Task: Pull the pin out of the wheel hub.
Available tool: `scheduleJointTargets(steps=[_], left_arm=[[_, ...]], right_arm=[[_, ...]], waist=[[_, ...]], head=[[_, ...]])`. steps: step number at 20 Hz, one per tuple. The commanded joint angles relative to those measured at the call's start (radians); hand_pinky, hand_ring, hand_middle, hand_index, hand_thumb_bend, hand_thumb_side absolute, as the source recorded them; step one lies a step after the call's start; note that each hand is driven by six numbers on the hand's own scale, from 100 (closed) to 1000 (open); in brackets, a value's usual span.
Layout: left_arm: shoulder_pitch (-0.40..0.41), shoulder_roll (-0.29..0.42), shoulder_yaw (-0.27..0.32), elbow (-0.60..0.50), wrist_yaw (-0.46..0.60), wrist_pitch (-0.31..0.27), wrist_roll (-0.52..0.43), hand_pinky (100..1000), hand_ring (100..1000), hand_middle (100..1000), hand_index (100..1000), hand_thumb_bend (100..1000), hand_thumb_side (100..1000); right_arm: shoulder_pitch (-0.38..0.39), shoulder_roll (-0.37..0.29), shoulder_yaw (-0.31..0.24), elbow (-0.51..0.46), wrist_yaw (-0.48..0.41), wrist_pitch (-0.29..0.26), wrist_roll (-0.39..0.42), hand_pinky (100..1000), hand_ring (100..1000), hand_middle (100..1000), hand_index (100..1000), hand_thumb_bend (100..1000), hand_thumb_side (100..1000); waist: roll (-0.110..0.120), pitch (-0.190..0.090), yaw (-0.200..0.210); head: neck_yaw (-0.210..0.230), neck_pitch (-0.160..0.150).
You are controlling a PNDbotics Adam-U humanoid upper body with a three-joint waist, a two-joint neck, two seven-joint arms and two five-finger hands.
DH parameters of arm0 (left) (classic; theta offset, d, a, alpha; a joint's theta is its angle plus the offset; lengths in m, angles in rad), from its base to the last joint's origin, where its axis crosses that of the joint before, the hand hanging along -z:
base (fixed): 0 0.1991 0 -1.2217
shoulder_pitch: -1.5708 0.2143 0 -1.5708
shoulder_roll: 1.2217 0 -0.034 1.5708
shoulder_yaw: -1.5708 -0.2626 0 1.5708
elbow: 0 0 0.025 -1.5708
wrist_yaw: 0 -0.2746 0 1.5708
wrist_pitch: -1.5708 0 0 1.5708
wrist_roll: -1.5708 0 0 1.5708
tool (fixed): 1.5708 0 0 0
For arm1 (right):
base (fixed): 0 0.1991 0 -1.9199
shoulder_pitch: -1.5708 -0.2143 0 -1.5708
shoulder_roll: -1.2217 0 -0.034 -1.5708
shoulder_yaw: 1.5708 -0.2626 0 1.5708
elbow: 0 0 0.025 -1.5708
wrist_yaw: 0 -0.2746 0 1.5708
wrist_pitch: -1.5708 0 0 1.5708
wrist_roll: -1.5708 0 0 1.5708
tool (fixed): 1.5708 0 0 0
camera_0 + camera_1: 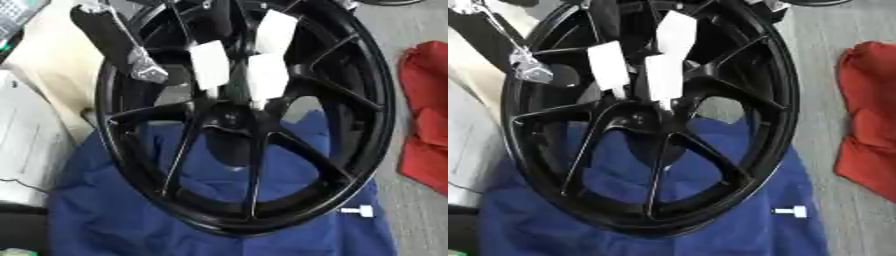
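Note:
The black wheel hub (350, 165) lies tilted on a blue cloth (96, 220) and fills most of both views. Three white pins with block-like heads stand in the hub around its centre (229, 117). A small white bit shows just under one head; it is the pin's stem. A short white pin (359, 211) lies on the cloth outside the rim at the lower right. My left arm enters from the upper left, and its silver end (149, 70) sits against the hub's left rim.
A red cloth (427, 115) lies on the grey floor to the right. A pale box-like thing (26, 145) stands at the left edge beside the blue cloth.

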Motion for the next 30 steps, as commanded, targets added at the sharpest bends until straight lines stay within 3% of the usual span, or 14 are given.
scheduleJointTargets(steps=[1, 19, 30], left_arm=[[-0.014, 0.010, 0.001, 0.000, -0.005, -0.286, -0.274, 836, 797, 723, 804, 311, 344], [-0.009, 0.004, -0.014, 0.018, -0.036, -0.334, -0.274, 834, 797, 719, 798, 305, 357], [-0.004, 0.006, -0.007, 0.039, -0.102, -0.378, -0.274, 829, 803, 726, 787, 396, 412]], right_arm=[[-0.007, -0.015, -0.010, -0.018, -0.005, 0.115, -0.122, 748, 717, 768, 791, 100, 470], [-0.014, -0.012, -0.014, -0.018, -0.006, 0.108, -0.122, 748, 713, 766, 790, 100, 470], [-0.016, -0.008, -0.017, -0.018, -0.008, 0.104, -0.122, 747, 711, 765, 789, 100, 470]], waist=[[0.001, -0.016, -0.002], [0.007, -0.009, -0.006], [0.008, -0.004, -0.011]], head=[[0.006, -0.002], [-0.019, -0.030], [-0.014, -0.038]])
